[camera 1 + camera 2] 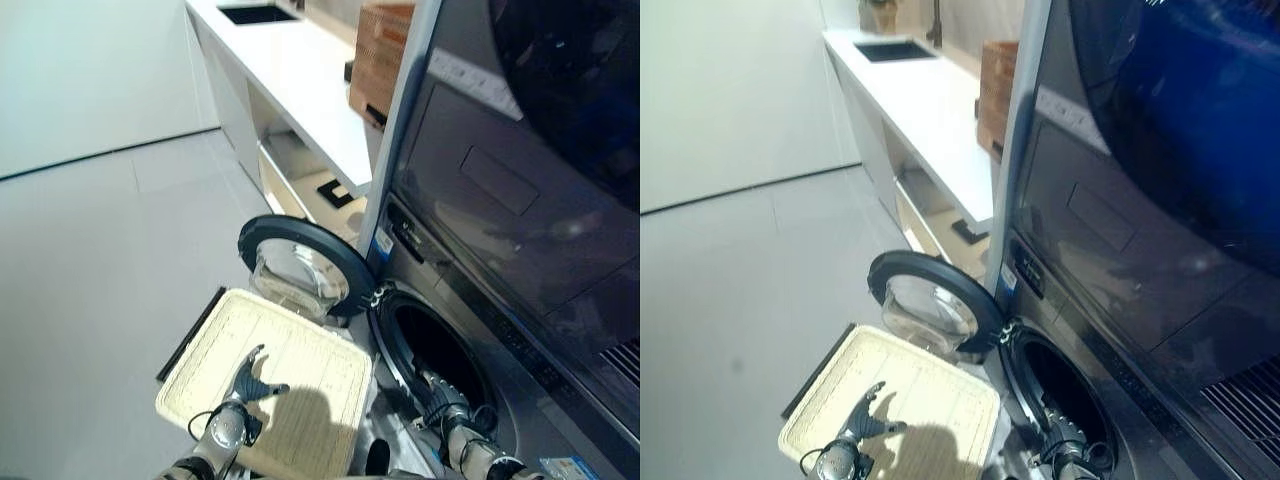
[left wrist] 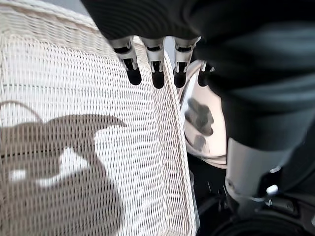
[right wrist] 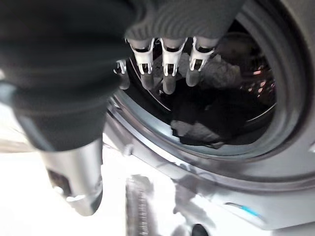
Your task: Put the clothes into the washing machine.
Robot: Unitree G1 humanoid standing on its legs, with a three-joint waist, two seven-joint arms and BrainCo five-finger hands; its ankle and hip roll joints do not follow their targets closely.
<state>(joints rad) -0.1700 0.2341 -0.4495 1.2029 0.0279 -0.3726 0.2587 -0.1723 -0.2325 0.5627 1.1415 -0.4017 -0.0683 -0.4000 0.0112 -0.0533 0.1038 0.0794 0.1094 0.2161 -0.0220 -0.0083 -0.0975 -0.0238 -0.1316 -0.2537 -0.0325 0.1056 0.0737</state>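
right hand (image 1: 445,402) is at the near rim of the washing machine (image 1: 500,330) opening, fingers (image 3: 167,73) straight and spread, nothing held. right wrist view looks straight past them into the drum (image 3: 216,98): clothes (image 3: 197,118) sit inside, a dark piece low in the drum and a lighter, greyish one behind it. one dark edge lies close to the door seal; can't tell if it hangs over the lip.

left hand (image 1: 250,377) hovers over the wicker basket (image 1: 300,350) on a raised support, left of the machine. fingers (image 2: 157,78) loose and apart, empty. the basket weave under it is bare in the left wrist view, and the eye views show no garments in it either.

round door (image 1: 300,262) is swung fully open, glass bowl facing sideways, at the far side of the basket. beyond it, a white counter (image 1: 300,70) with a sink (image 1: 255,14) runs away from the machine.

judgement: loading looks done or nearly so. basket reads empty, load is in the drum, both hands free. left, as far as i can tell: push any cloth near the seal deeper in, pull the right hand clear of the opening. closing the door isn't named in the task, so optional.
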